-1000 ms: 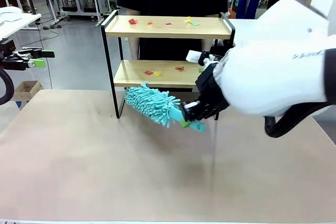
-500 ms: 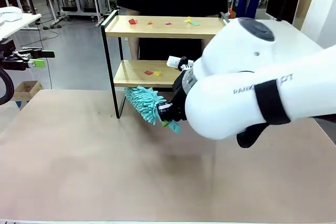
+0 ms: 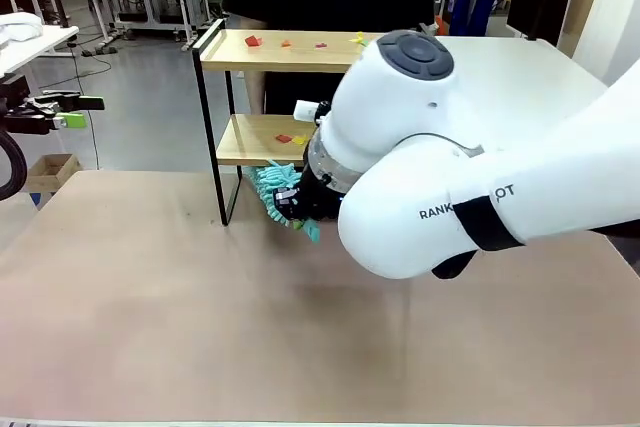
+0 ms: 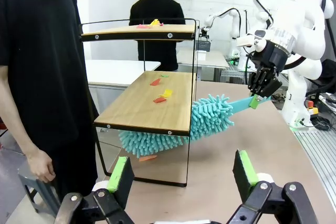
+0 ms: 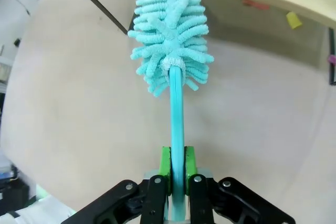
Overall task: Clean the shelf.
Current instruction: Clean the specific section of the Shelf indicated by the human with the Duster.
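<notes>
Now: your right tool (image 5: 177, 162) is clamped on the handle of the teal duster (image 5: 169, 35), whose fluffy head sits under the lower board of the shelf (image 4: 142, 106) at the far middle of the tabletop (image 3: 200, 327). Coloured scraps (image 4: 160, 99) lie on both boards. Your left tool (image 4: 182, 170) stands wide and holds nothing, well apart at the left.

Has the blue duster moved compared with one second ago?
Yes. The duster has slid left and deeper under the lower board of the shelf, its handle now nearer the black left leg.
</notes>
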### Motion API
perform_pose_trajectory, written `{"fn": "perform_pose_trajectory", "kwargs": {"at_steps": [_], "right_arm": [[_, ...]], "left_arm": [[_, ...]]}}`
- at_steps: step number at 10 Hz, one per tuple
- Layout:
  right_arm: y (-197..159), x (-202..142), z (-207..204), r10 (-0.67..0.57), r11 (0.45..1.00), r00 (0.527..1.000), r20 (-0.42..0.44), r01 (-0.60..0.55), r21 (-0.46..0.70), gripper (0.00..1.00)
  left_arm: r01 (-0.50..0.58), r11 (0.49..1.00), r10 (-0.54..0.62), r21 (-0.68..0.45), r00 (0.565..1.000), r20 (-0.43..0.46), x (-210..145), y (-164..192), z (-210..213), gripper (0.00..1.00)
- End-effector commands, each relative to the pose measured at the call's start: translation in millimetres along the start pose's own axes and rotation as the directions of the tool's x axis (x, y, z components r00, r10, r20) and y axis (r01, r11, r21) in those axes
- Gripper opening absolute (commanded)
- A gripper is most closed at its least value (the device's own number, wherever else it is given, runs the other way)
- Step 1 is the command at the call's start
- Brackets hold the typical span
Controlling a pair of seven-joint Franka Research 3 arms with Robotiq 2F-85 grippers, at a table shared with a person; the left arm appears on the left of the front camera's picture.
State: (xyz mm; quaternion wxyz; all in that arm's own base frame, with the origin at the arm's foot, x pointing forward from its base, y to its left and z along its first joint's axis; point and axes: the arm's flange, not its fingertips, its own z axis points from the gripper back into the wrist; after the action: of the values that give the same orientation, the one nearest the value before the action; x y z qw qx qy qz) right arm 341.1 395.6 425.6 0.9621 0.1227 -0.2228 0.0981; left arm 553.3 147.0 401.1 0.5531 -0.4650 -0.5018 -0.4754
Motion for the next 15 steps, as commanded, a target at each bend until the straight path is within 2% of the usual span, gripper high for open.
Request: {"fn": "perform_pose_trajectory", "kwargs": {"at_steps": [1,3,4,6,8,15], "right_arm": [[-8.3,-1.3,-2.0,-0.017,0.999,1.000,-0.002,0.017,0.036,0.13],[-8.3,-1.3,-2.0,-0.017,0.999,1.000,-0.002,0.017,0.036,0.13],[-1.0,-2.3,-2.8,-0.008,1.000,1.000,-0.009,0.008,-0.001,0.13],[38.3,5.7,-22.7,-0.121,0.979,0.992,0.044,0.127,-0.162,0.13],[58.0,13.3,-37.0,-0.167,0.965,0.982,0.088,0.181,-0.188,0.13],[116.8,28.4,-85.5,-0.090,0.957,0.983,0.160,0.130,-0.259,0.13]], "left_arm": [[0.007,1.000,-0.007,0.002,1.000,0.001,3.7,-1.5,0.4,1.00],[0.007,1.000,-0.007,0.002,1.000,0.001,3.7,-1.5,0.4,1.00],[0.007,1.000,-0.007,0.002,1.000,0.001,3.7,-1.5,0.4,1.00],[0.007,1.000,-0.007,0.002,1.000,0.001,3.7,-1.5,0.4,1.00],[0.007,1.000,-0.007,0.002,1.000,0.001,3.7,-1.5,0.4,1.00],[0.007,1.000,-0.007,0.002,1.000,0.001,3.7,-1.5,0.4,1.00]]}}
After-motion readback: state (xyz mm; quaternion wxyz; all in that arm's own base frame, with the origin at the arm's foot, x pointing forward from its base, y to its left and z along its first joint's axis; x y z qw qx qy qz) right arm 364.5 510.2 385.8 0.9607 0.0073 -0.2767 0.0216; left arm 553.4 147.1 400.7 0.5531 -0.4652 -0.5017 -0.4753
